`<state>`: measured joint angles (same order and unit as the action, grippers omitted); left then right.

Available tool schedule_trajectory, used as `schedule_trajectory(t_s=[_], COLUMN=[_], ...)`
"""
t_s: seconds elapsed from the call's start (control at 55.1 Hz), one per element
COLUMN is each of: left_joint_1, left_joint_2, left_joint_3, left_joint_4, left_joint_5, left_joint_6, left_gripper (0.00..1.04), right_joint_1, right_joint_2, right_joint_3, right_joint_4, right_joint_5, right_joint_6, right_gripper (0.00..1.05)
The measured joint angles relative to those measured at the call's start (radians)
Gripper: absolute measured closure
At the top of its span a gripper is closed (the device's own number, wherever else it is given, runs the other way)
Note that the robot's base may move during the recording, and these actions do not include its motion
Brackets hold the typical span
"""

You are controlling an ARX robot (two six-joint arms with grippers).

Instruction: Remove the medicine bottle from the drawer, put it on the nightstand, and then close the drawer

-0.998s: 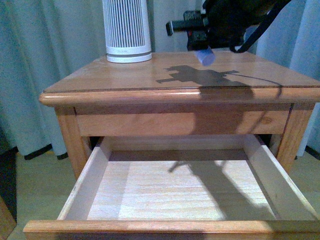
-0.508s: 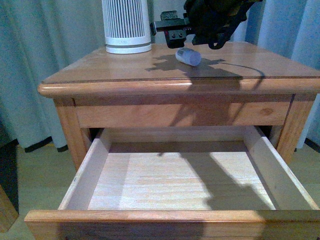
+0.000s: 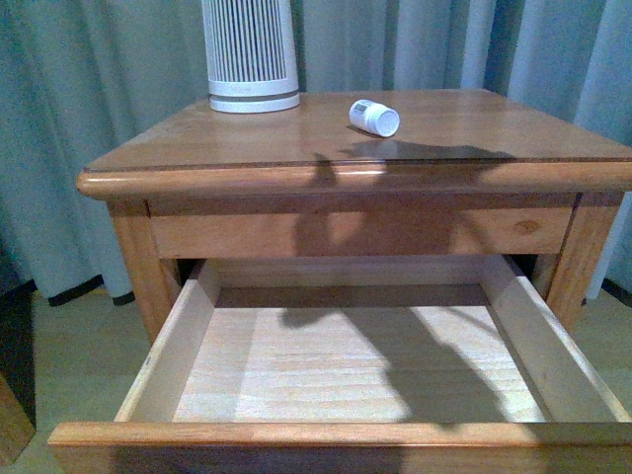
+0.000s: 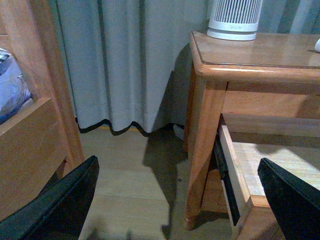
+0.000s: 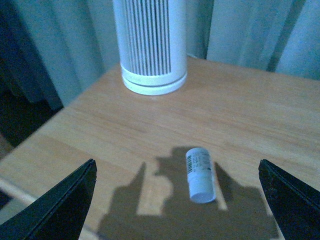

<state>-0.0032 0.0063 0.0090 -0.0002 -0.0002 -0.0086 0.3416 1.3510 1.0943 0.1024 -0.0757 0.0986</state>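
While medicine bottle (image 5: 200, 174) lies on nightstand (image 3: 247, 138) | right gripper (image 5: 177, 200) spread wide, empty | left gripper (image 4: 180, 200) wide, empty | drawer (image 3: 346, 365) open

You get dim, bluish, soft pictures; glare streaks the nightstand (image 3: 296, 138) front edge, hard arm shadows cross the drawer (image 3: 355, 365) floor, and another shadow surrounds the medicine bottle (image 5: 200, 174).

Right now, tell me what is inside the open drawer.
The drawer shows only its bare pale wood floor, crossed by shadows. The strip behind its front panel is hidden. The medicine bottle lies on its side on the nightstand top.
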Motion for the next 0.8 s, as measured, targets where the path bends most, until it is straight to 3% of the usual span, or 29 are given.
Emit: schedule_trajectory(t_s=[0.272, 0.508, 0.635, 0.798], left_joint_1=[0.000, 0.000, 0.000, 0.000], left_joint_2=[0.000, 0.000, 0.000, 0.000], left_joint_3=[0.000, 0.000, 0.000, 0.000], left_joint_4=[0.000, 0.000, 0.000, 0.000], left_joint_5=[0.000, 0.000, 0.000, 0.000], left_joint_6=[0.000, 0.000, 0.000, 0.000], left_gripper=[0.06, 0.06, 0.06, 0.06], right_joint_1=[0.012, 0.075, 0.105, 0.071], right_joint_2=[-0.414, -0.426, -0.201, 0.142], right_joint_3=[-0.536, -0.800, -0.889, -0.872], right_joint_4=[-0.097, -0.029, 0.243, 0.575], right_joint_5=[0.069, 0.141, 0.192, 0.199], right_joint_6=[0.138, 0.203, 0.182, 0.104], right_gripper=[0.63, 1.01, 1.01, 1.01])
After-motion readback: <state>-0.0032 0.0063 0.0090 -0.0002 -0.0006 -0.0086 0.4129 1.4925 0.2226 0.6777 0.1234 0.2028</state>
